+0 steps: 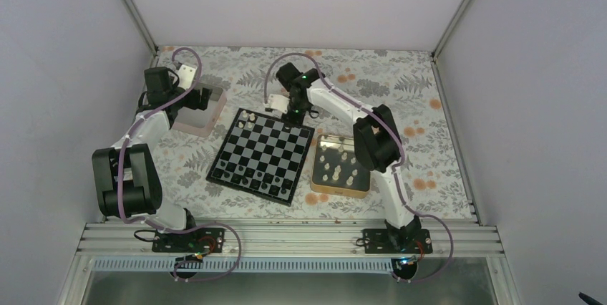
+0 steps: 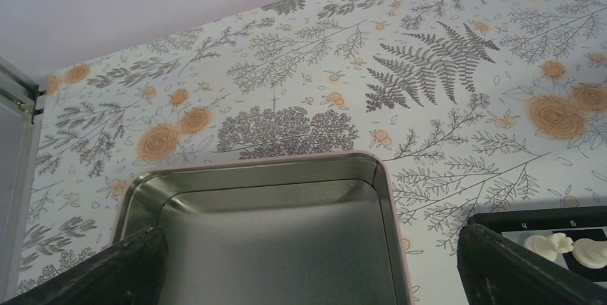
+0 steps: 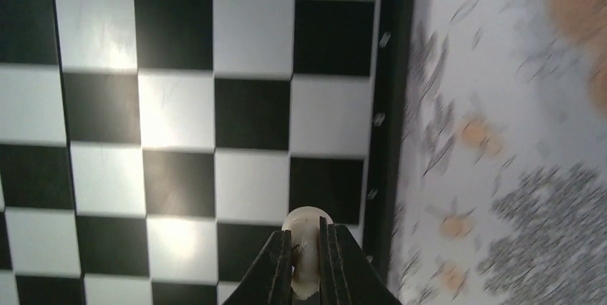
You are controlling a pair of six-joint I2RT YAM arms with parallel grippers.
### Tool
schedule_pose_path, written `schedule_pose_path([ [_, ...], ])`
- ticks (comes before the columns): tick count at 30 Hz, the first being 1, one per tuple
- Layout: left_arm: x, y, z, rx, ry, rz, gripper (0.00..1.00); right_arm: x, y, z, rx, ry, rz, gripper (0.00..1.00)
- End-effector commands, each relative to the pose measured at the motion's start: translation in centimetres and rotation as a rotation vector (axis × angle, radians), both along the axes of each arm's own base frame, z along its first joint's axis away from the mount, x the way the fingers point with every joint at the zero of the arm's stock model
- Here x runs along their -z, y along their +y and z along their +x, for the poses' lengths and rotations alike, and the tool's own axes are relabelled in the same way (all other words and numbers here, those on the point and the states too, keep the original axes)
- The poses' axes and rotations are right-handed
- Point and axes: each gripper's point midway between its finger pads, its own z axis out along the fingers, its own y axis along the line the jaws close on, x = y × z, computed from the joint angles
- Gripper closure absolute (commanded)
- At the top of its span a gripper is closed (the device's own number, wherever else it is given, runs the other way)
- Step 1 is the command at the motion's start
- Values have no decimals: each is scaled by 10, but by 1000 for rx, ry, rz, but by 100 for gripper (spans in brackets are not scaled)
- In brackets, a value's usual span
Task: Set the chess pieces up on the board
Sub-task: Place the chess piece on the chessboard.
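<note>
Cream chess piece [image 3: 306, 228] clamped in my right jaws above board [image 3: 250, 112] edge square; my left jaws apart, hovering over pinkish tin [image 2: 250, 173] on floral surface [image 2: 429, 47].

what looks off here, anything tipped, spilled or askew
Only the board stands out: it lies turned at an angle to the edges of the table, not square with them. No pieces seem spilled on the table. The right claw is shut on a white piece near the board's border, which looks normal.
</note>
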Motion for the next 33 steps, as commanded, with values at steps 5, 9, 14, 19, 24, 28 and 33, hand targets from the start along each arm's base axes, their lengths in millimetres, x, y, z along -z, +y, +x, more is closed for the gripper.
schedule_pose_path([
  [5,-1,-2,5,29,-6,-16,0,0,-29,-7,40,2,-34,96],
  [9,-2,-2,4,29,-6,-14,0,6,-31,-4,43,1,-44,96],
  [14,-2,-2,4,26,-5,-13,0,13,-34,3,56,-5,-66,96],
  [19,0,-2,4,29,0,-14,0,15,-36,1,53,7,-69,96],
  [24,2,-4,5,37,7,-21,0,21,-38,-3,50,20,-80,96],
  [28,1,-4,4,40,7,-21,0,25,-39,-3,51,21,-88,96],
  [33,0,-5,4,42,6,-22,0,30,-41,0,58,14,-100,96],
])
